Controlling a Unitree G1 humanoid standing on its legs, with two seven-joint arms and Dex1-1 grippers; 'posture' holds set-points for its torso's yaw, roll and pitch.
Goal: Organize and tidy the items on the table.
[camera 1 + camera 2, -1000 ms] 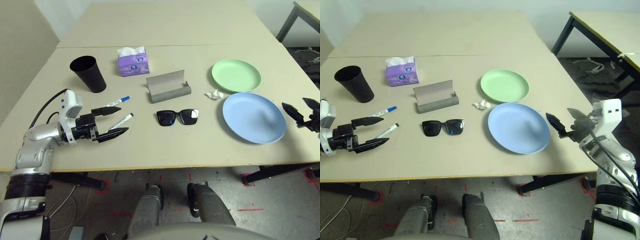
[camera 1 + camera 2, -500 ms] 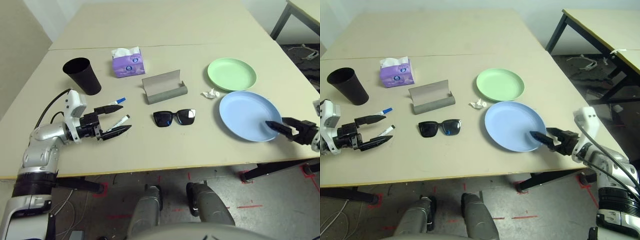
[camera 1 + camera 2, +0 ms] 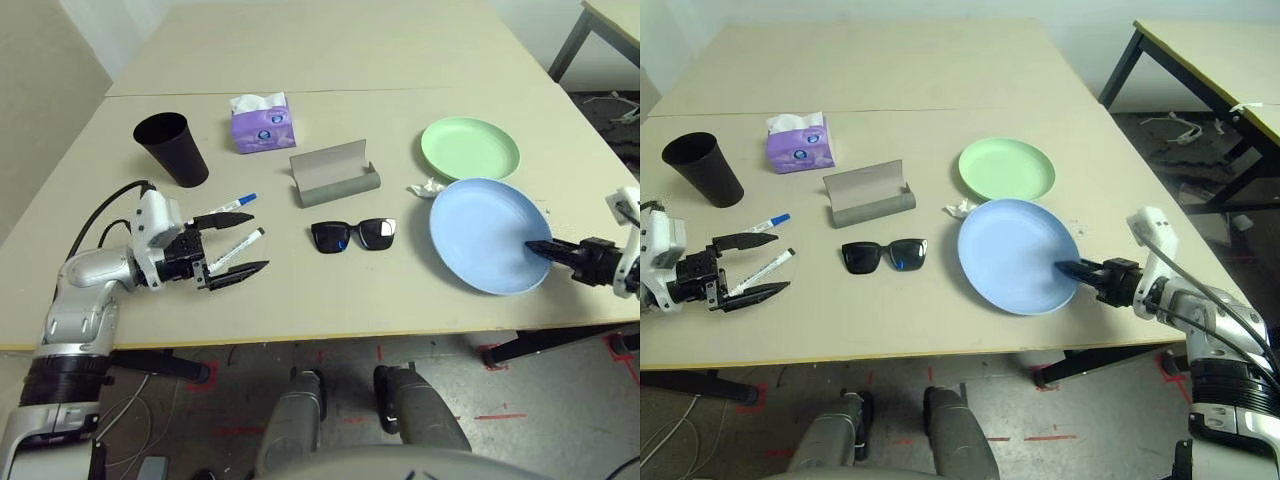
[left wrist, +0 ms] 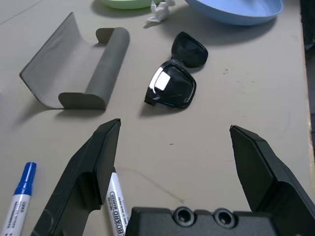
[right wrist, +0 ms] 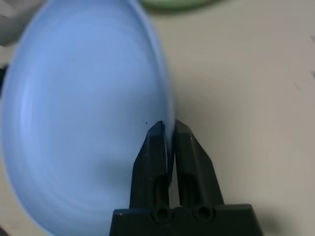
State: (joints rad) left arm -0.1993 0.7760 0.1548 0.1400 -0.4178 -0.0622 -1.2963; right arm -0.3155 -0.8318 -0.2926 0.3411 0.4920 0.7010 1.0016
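Head views first: we've got the right pincer point(image 3: 1068, 269) clenched on the rim of the blue plate point(image 3: 1012, 250) at about its 4 o'clock edge, so we reckon the step in hand is shifting that plate, probably to stack it with the green plate point(image 3: 470, 148) sitting just beside it at 12 o'clock; next move calls for a lift without letting the rim slip, then setting it down without catching the tissue wad point(image 3: 427, 186) tucked against the two plates; the left pincer point(image 3: 232, 243) hangs spread wide and empty over the counter point(image 3: 330, 290), with the black-cap marker point(image 3: 238, 245) between its fingers and the blue-cap marker point(image 3: 233, 204) just past the upper one; sunglasses point(image 3: 353, 235) sit mid-counter, the grey glasses case point(image 3: 335, 172) at their 12 o'clock, the black cup point(image 3: 170, 148) off towards 10 o'clock.

Left wrist view: the fingers stand far apart, gripping nothing; one rests right next to the black-cap marker.

Right wrist view: the two fingers pinch the plate's rim between them, one on each face; solid-looking grab to us.
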